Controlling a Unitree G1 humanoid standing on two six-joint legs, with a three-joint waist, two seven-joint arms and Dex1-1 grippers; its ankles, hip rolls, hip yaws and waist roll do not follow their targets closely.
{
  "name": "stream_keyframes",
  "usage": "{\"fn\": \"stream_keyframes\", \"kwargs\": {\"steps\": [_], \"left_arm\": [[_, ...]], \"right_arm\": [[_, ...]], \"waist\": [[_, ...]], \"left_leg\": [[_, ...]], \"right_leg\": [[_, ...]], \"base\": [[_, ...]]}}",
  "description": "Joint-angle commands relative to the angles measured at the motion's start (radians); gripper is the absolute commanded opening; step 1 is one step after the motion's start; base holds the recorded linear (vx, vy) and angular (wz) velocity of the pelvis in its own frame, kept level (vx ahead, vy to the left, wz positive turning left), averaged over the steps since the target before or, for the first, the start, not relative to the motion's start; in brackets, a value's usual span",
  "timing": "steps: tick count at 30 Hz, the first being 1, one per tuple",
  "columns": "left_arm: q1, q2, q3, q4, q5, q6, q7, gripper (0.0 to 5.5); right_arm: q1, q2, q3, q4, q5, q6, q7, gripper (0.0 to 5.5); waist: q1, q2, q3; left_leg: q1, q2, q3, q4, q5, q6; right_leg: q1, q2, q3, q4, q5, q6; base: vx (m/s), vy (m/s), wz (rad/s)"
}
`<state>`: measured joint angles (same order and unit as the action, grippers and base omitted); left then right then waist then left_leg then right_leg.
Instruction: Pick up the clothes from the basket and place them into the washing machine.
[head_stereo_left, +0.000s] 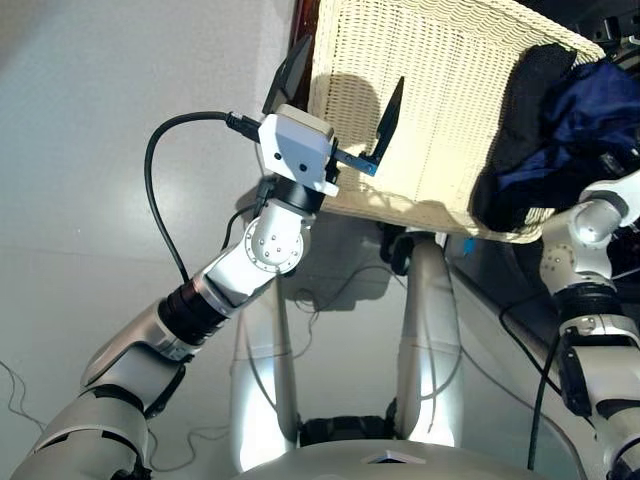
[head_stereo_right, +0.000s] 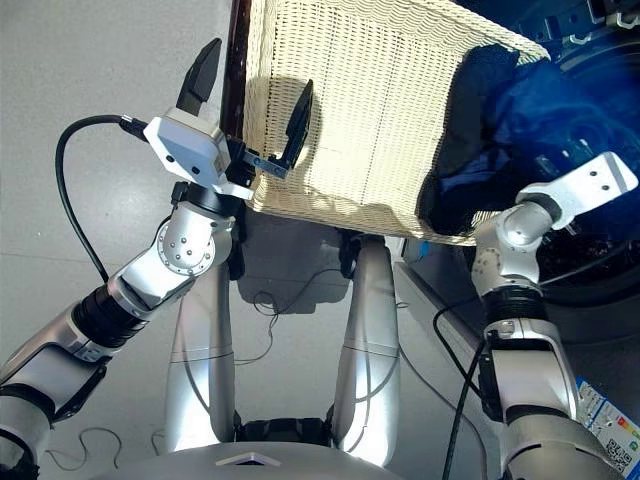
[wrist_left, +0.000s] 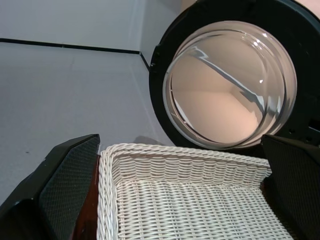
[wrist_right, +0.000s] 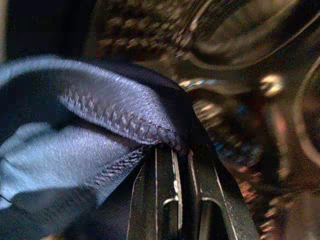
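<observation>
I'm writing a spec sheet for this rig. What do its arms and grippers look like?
Silver arms with round joints and black ribbed bands. The left gripper has two black tapered fingers on a white block, with a black cable looping from it. The right gripper shows black fingers.

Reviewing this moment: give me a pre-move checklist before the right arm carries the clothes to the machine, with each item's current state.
1. Right gripper pinches navy garment: ok.
2. Black garment clear of the lift: cannot tell, it touches the navy one.
3. Left gripper open, holding nothing: ok.
4. Porthole door swung open: ok.
5. Coral-red garment located: cannot tell, not visible.
6. Basket steady on its support: cannot tell.
</observation>
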<state>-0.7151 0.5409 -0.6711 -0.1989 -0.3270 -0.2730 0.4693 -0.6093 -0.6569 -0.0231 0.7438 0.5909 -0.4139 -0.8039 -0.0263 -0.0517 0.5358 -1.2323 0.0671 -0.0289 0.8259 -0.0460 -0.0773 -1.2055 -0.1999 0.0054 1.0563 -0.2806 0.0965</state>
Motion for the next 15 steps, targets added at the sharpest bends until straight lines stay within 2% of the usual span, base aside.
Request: {"fn": "stream_keyframes", "kwargs": {"steps": [1,4,5,7,8,11,15], "left_arm": [[-0.018,-0.030,-0.003,-0.111,0.082,-0.042,0.023,5.50],[-0.022,-0.031,-0.008,-0.114,0.089,-0.043,0.037,5.50],[-0.030,-0.034,-0.016,-0.109,0.093,-0.043,0.049,5.50],[-0.034,-0.044,-0.023,-0.100,0.094,-0.044,0.058,5.50],[-0.039,-0.046,-0.034,-0.099,0.089,-0.043,0.058,5.50],[-0.054,-0.044,-0.057,-0.101,0.086,-0.036,0.072,5.50],[-0.062,-0.044,-0.060,-0.097,0.081,-0.032,0.081,5.50]], "right_arm": [[-0.018,-0.132,-0.097,0.057,-0.055,-0.018,-0.105,0.00],[-0.017,-0.154,-0.112,0.091,-0.093,0.017,-0.177,0.00],[-0.028,-0.176,-0.106,0.133,-0.125,0.061,-0.217,0.00],[-0.031,-0.187,-0.101,0.171,-0.112,0.081,-0.213,0.00],[-0.052,-0.218,-0.093,0.251,-0.110,0.122,-0.238,0.00],[-0.101,-0.248,-0.072,0.363,-0.033,0.129,-0.219,0.00],[-0.132,-0.249,-0.059,0.408,0.030,0.123,-0.200,0.00]], "waist": [[-0.016,0.024,-0.016],[-0.016,0.027,-0.016],[-0.017,0.027,-0.016],[-0.016,0.027,-0.016],[-0.013,0.028,-0.016],[-0.011,0.029,-0.016],[-0.015,0.031,-0.016]], "left_leg": [[0.082,0.022,0.021,0.012,-0.101,0.004],[0.085,0.023,0.022,0.012,-0.102,0.004],[0.086,0.024,0.021,0.013,-0.102,0.004],[0.088,0.023,0.021,0.012,-0.101,0.003],[0.091,0.022,0.020,0.010,-0.102,0.003],[0.096,0.020,0.020,0.006,-0.101,0.002],[0.096,0.021,0.021,0.004,-0.101,0.001]], "right_leg": [[0.026,0.036,0.026,-0.160,0.108,0.036],[0.030,0.037,0.027,-0.161,0.109,0.036],[0.032,0.036,0.027,-0.159,0.109,0.036],[0.032,0.035,0.027,-0.158,0.110,0.036],[0.035,0.035,0.027,-0.159,0.110,0.036],[0.041,0.034,0.025,-0.161,0.111,0.037],[0.040,0.032,0.027,-0.161,0.112,0.036]], "base": [[0.000,0.000,0.000],[0.000,0.000,0.000],[0.000,0.000,0.000],[0.000,0.000,0.000],[0.000,0.000,0.000],[0.000,0.000,0.000],[0.000,0.000,0.000]]}}
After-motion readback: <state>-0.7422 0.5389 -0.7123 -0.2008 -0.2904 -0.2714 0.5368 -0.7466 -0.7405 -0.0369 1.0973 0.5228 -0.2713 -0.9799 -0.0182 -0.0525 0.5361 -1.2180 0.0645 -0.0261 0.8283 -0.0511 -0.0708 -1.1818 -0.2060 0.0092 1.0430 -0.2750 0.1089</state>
